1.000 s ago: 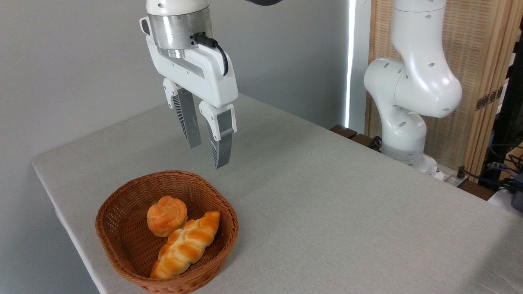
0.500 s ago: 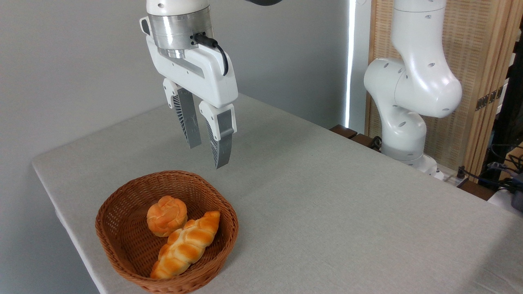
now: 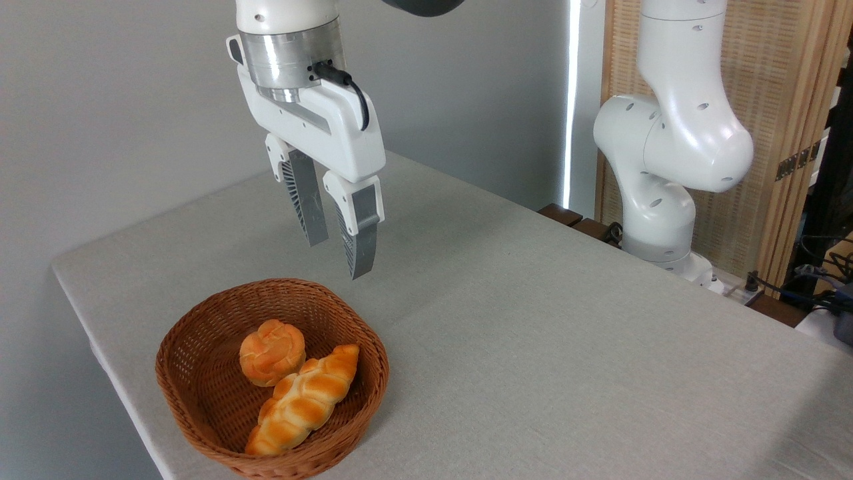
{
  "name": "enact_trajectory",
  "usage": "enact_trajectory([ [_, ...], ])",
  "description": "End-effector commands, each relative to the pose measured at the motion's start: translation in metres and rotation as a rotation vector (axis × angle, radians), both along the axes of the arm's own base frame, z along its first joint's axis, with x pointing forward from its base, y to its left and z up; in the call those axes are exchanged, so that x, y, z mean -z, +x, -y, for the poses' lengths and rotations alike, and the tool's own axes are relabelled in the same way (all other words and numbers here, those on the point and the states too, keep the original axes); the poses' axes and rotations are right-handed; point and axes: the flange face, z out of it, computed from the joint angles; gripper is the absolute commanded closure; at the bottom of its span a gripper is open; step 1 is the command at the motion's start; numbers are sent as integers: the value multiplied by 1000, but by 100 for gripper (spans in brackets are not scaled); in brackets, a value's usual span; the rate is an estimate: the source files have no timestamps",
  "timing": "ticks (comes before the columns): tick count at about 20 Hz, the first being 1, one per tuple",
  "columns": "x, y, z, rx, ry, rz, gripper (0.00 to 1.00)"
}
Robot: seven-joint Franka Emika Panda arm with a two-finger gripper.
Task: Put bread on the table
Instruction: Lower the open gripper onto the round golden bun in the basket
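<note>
My fingers (image 3: 338,257) hang parted and empty. Below them and slightly left, the small round orange-golden knotted bun (image 3: 272,352) sits upright in the brown wicker basket (image 3: 200,347), touching the braided golden loaf (image 3: 303,399). It looks light and soft; being round, it has no long axis, so I'd pinch its sides gently before moving it to the grey-beige cloth surface (image 3: 533,333).

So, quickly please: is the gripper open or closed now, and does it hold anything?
Gripper: open, fingers apart, holding nothing; it hangs above the basket, and the bread lies inside.
</note>
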Motion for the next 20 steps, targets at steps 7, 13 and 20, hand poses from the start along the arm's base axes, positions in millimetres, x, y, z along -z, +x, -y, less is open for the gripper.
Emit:
enact_trajectory([
  [7, 33, 13, 24, -58, -96, 116, 0],
  [13, 81, 15, 51, -73, -172, 170, 0],
  [20, 122, 15, 64, -59, -162, 222, 0],
])
